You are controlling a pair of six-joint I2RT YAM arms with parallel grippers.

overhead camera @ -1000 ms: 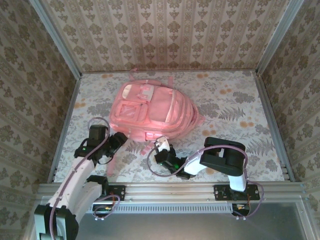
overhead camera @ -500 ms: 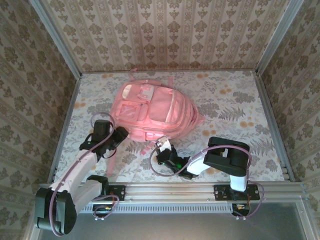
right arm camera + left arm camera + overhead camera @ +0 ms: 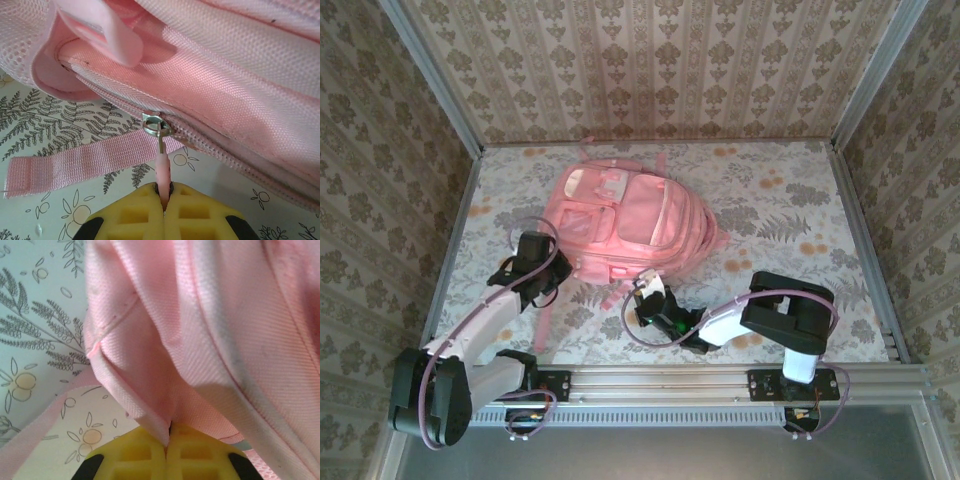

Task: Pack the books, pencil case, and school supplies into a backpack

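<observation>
Progress: early, prep stage by my read. Backpack (image 3: 630, 225) lay flat, front pockets up, just beyond both pincers and touching both.

L gripper (image 3: 167, 432) was clamped tight on a fold of the bag's pink fabric, w/ the fold rising straight up from its tips and the bulk of the bag above and to its right. R gripper (image 3: 164, 197) was pinched on the pink zip pull (image 3: 162, 167). The metal slider (image 3: 151, 122) sat just beyond its tips, and the zip line running off to its right looked closed. Left of the slider, can't tell if it was open.

Judged step: L anchoring the fabric, R set to drag the zip. Can't tell if the books, pencil case or supplies were inside. The bag looked zipped and fairly flat, so prob. nothing packed yet. Left to do, as I read it: open the main compartment, load all the items, maybe rezip.

A loose pink strap (image 3: 75, 167) lay flat on the table, left of the R gripper's tips and near them.

Surface: table (image 3: 790, 200) covered w/ a pale print of grey ferns and orange blossoms, bare beyond and to the right of the R gripper.

Room: beige damask wallpaper (image 3: 650, 70) on 3 sides, metal frame posts at the corners, and an aluminium rail (image 3: 660, 380) behind both pincers carrying the arm bases.
</observation>
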